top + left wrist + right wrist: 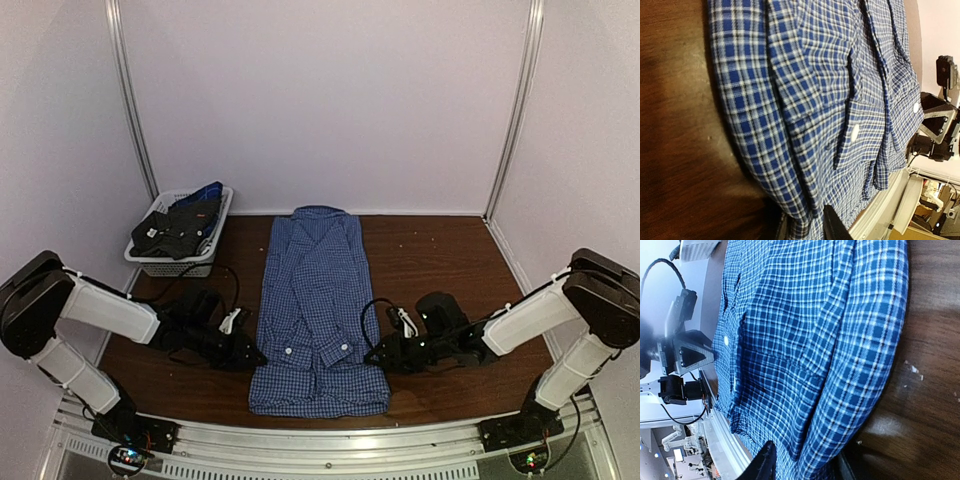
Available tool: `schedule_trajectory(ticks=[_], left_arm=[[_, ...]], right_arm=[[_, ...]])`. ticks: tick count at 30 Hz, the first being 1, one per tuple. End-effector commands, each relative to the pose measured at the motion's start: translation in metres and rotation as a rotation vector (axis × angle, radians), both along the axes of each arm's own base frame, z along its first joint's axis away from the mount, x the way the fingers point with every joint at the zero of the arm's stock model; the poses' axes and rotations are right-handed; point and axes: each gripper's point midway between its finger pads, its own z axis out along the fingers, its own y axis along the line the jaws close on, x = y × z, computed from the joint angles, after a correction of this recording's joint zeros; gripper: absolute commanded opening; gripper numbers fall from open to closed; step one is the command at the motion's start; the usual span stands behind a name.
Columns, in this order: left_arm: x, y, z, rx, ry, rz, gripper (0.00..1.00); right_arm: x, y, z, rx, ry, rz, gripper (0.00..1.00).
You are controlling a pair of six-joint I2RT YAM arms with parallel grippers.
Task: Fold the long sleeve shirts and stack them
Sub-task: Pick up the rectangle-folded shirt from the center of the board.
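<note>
One long sleeve shirt (pixel 318 310), blue-and-white checked, lies flat along the middle of the table with its collar at the far end and its sleeves folded in. My left gripper (pixel 252 355) sits low at its near left edge. In the left wrist view (pixel 805 227) the folded edge (pixel 790 190) is bunched between the two fingers. My right gripper (pixel 376 353) is at the near right edge. In the right wrist view (pixel 802 467) its jaws stand apart astride the shirt's edge (pixel 850 405), one finger (pixel 765 462) over the cloth.
A white lattice basket (pixel 150 262) at the back left holds dark garments (pixel 180 225). Bare brown table (pixel 440 260) lies either side of the shirt. A metal rail (pixel 320 440) runs along the near edge, and white walls close in the back and sides.
</note>
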Motion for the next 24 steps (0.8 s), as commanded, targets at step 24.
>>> schedule_trajectory(ticks=[24], left_arm=[[-0.023, -0.008, 0.039, -0.133, -0.042, -0.018, 0.00]], right_arm=[[-0.015, 0.014, 0.032, 0.083, -0.026, 0.030, 0.00]])
